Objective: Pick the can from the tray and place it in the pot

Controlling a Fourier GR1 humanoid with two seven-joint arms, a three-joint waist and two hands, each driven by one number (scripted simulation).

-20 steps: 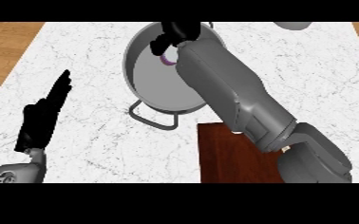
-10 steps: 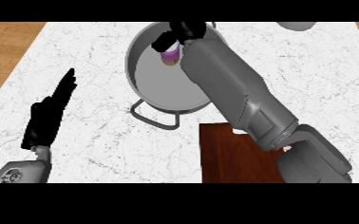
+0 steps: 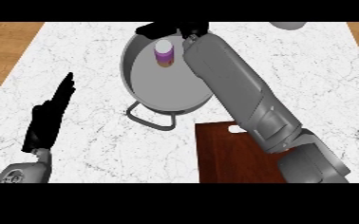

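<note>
A small can (image 3: 164, 53) with a white top and purple and orange bands stands upright inside the grey pot (image 3: 140, 83), near its far side. My right hand (image 3: 170, 28) hovers over the pot's far rim, just beyond the can, fingers spread and apart from it. Its grey forearm crosses the pot's right side. The dark red-brown tray (image 3: 231, 159) lies at the front right with nothing showing on it. At the left my left hand (image 3: 48, 117) rests open, fingers pointing up.
The pot's loop handle (image 3: 150, 119) sticks out toward me over the white marble counter (image 3: 84, 66). A pale round object (image 3: 288, 25) sits at the far right edge. Wooden strips show at both far corners.
My right hand has let go of the can and drawn back toward the pot's far rim. The can now stands uncovered in the pot. The left hand has barely moved.
</note>
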